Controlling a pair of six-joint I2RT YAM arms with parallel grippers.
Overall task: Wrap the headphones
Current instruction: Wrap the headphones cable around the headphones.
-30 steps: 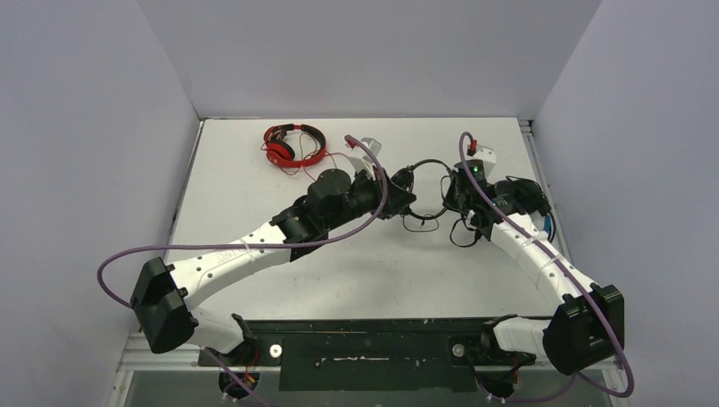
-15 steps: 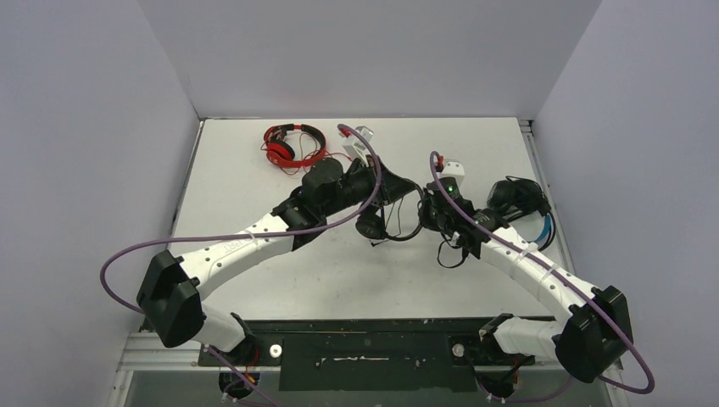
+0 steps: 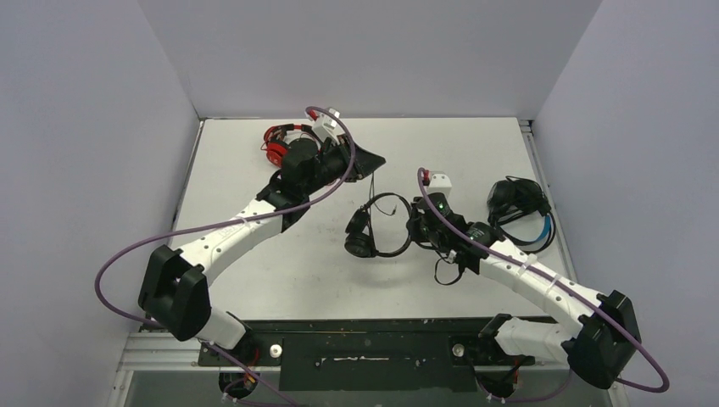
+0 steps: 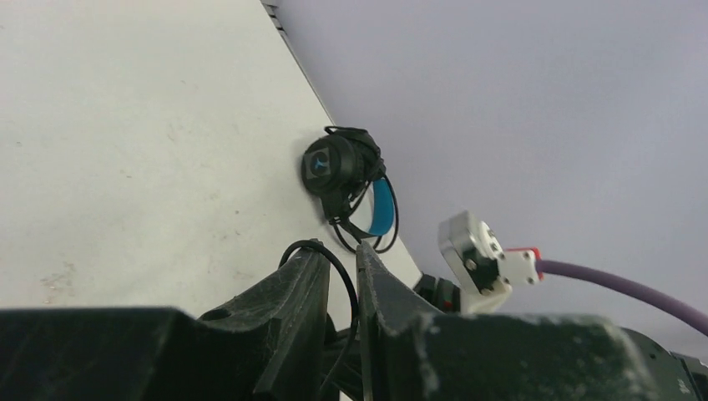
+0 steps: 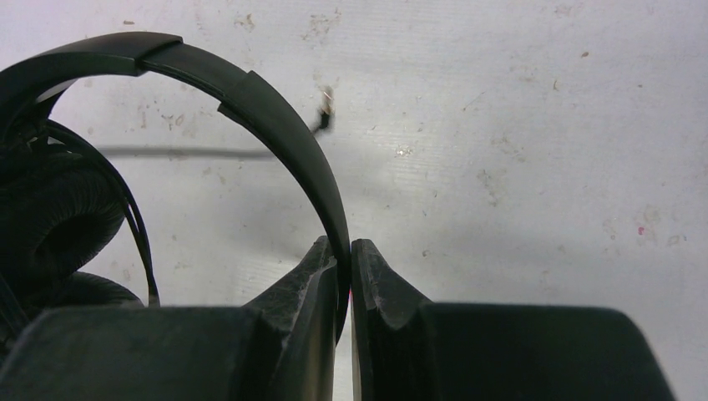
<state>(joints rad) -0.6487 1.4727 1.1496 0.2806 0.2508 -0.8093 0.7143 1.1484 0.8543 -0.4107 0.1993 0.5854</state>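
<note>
Three headphones sit on the table (image 3: 475,144), and none looks wrapped yet. The red headphones (image 3: 275,146) lie by the far edge, left of centre. Your left arm stretches over them, left gripper (image 3: 370,159) raised, jaws narrowly parted and empty. At the table's centre, your right gripper (image 5: 344,251) pinches the black headphones (image 3: 373,231) by the headband, cord trailing loose. The blue-banded headphones (image 3: 519,208) rest near the right edge.

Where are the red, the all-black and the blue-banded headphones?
red headphones (image 3: 273,153), top external view, red ear cup
all-black headphones (image 3: 359,242), top external view, ear cup
blue-banded headphones (image 4: 382,209), left wrist view, blue headband
</note>
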